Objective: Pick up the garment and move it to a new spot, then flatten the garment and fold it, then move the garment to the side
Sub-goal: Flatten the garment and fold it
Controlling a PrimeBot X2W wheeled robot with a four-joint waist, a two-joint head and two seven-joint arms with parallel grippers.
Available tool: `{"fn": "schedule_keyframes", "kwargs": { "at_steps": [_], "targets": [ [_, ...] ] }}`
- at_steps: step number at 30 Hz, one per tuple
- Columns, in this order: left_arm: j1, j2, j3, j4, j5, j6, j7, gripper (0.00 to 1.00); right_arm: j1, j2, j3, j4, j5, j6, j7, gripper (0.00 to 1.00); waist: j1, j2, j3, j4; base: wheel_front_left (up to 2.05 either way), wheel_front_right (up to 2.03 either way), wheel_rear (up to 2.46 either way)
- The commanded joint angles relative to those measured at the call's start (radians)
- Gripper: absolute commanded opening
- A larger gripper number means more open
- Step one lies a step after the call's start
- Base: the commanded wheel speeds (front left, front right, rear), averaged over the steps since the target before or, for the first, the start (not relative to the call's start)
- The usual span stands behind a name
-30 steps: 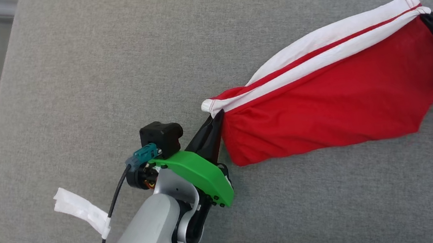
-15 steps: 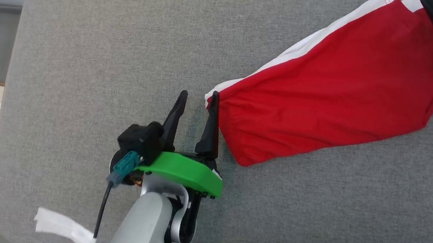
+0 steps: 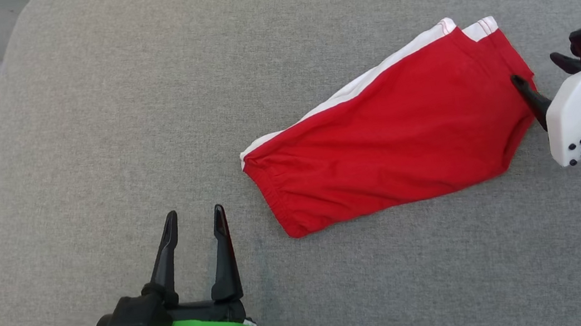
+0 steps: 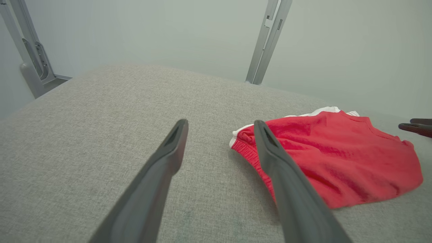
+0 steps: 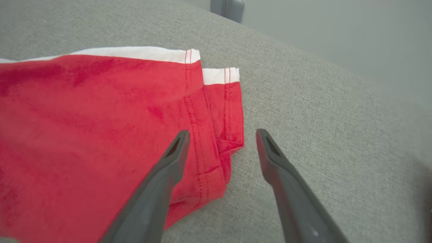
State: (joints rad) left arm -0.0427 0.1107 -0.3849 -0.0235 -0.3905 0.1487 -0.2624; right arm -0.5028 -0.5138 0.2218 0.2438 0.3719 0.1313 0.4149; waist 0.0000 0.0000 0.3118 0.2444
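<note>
A: Where are the red shorts (image 3: 388,139)?
B: Lying flat, right of centre on the grey cushion (image 3: 146,92). The left pincer (image 3: 194,214), by the near edge, and the right pincer (image 3: 534,69), over the leg hem, both gape empty.

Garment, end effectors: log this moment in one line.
garment: folded, flat on grey surface | left end effector: open, apart from garment | right end effector: open, at hem end, empty
</note>
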Motion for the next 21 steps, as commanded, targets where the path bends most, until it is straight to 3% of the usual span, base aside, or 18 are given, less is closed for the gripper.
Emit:
{"fn": "schedule_keyframes", "kwargs": {
  "at_steps": [1,9,20,21],
  "targets": [
    [0.015,-0.012,0.016,0.000,0.015,-0.019,-0.002,1.00,-0.020,0.007,-0.015,-0.007,-0.023,-0.001,0.022,1.00,0.0000,0.0000,0.014,0.006,0.00,0.00,0.00],
    [-0.020,-0.058,0.049,0.004,0.053,-0.096,-0.002,1.00,-0.127,0.014,-0.044,0.034,-0.133,-0.001,0.144,1.00,0.0000,0.0000,0.125,0.093,0.00,0.00,0.00],
    [-0.034,-0.060,0.018,0.004,-0.017,-0.059,-0.003,1.00,-0.098,0.042,-0.057,0.191,-0.114,0.000,0.235,1.00,0.0000,0.0000,0.125,0.131,0.00,0.00,0.00],
    [-0.031,-0.060,0.021,0.005,-0.015,-0.059,-0.003,1.00,-0.089,0.045,-0.056,0.196,-0.099,0.000,0.242,0.81,0.0000,0.0000,0.120,0.127,0.00,0.00,0.00]
  ]
}}
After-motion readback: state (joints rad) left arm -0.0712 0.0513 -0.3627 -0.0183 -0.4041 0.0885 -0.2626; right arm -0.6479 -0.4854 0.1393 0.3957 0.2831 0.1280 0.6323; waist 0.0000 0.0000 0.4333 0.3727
